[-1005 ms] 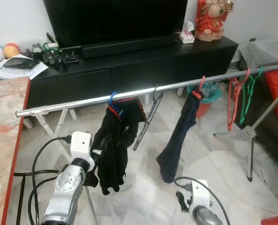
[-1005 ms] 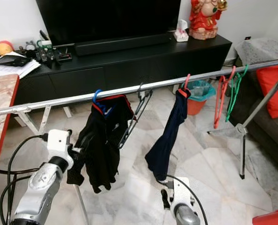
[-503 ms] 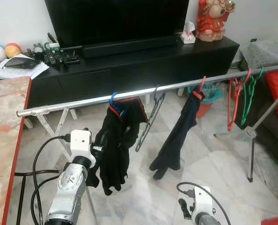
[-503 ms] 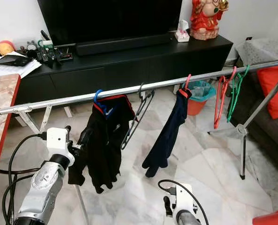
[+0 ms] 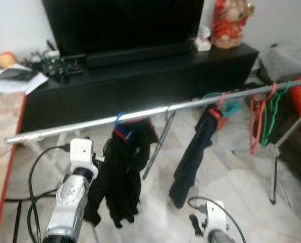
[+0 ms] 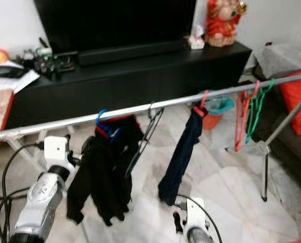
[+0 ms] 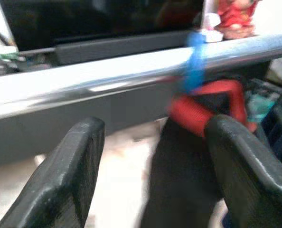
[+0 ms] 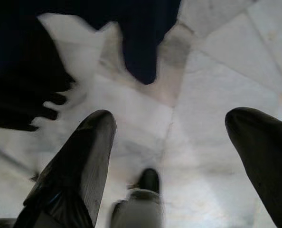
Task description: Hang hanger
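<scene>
At the lower left of the head view, the left arm is reaching up beside a black garment (image 5: 121,177), and in its wrist view the left gripper (image 7: 153,190) is showing its two black fingers (image 7: 70,180) spread wide apart with nothing between them. Beyond those fingers the silver rail (image 7: 108,80) is running across the picture, with a blue hanger hook (image 7: 194,61) looped over it and a red collar band (image 7: 202,109) just under the hook, above the dark cloth. At the bottom centre of the head view, the right arm is hanging low; the right gripper (image 8: 174,161) is likewise standing open and empty, pointing down at the marble floor (image 8: 212,95), with the dark ends of hanging clothes at the upper edge of that picture.

Across the middle of the head view the rail is sloping upward toward the right. Along it are hanging the black garment on its blue hanger, then an empty dark hanger (image 5: 160,136) tilting toward the lower left, then a navy garment (image 5: 193,152) on a red hanger hook (image 5: 220,98). Toward the right edge, a red hanger (image 5: 257,116) and a green hanger (image 5: 272,114) are dangling bare, side by side. Behind the rail a black TV cabinet (image 5: 140,76) is carrying a television (image 5: 125,23) and a red figurine (image 5: 231,20). Both head views are slightly blurring.
</scene>
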You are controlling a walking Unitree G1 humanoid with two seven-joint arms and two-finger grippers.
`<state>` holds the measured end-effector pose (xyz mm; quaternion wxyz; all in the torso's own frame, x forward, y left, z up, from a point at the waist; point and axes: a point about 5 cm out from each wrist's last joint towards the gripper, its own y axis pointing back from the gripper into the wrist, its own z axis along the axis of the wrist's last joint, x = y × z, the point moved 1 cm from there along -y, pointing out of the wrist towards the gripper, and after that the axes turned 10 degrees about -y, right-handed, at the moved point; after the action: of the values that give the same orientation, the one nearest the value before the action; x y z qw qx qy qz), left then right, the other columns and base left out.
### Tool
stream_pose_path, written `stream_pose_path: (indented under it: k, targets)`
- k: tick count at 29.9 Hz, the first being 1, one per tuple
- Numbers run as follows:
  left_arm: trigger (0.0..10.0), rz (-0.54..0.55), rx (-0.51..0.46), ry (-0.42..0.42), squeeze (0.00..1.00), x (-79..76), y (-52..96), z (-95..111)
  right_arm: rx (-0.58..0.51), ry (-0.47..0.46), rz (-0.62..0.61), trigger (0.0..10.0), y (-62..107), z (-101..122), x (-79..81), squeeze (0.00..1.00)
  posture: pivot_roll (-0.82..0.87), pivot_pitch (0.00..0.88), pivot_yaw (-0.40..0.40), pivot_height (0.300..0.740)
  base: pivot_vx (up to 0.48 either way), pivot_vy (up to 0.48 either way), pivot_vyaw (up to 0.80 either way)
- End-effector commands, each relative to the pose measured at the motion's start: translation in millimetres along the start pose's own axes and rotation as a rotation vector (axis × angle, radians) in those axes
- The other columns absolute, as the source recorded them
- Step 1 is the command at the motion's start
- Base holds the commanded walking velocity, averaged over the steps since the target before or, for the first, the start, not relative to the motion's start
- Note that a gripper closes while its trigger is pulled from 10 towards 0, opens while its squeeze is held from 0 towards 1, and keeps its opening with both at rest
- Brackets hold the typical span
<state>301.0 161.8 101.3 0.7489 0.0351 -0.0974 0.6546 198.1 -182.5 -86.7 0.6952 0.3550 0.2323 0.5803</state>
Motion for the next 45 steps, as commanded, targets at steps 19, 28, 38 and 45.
stream_pose_path:
  k: [19,28,38,45]
  targets:
    - [10.0,-0.288,-0.12,-0.01,0.0,3.4,23.8,45,0.013,0.015,0.013,10.0,0.0,-1,-0.1,0.0,0.04,0.0,-0.027,0.74,0.0,0.0,0.0]
    - [10.0,-0.522,-0.076,0.014,0.0,-32.6,5.8,48,0.011,0.015,0.016,10.0,-0.1,-1,1.8,0.0,0.02,0.0,0.0,0.74,0.0,0.0,0.0]
    - [10.0,-0.565,-0.002,0.078,0.0,-48.5,-25.7,35,0.007,0.017,0.014,10.0,-0.6,1,3.1,0.0,0.02,0.0,-0.002,0.74,0.0,0.0,0.0]
    - [10.0,-0.456,0.094,0.036,0.0,-40.1,-37.2,8,0.0,0.028,0.026,10.0,-1.2,3,7.7,0.0,0.03,0.0,-0.01,0.74,0.0,0.0,0.0]
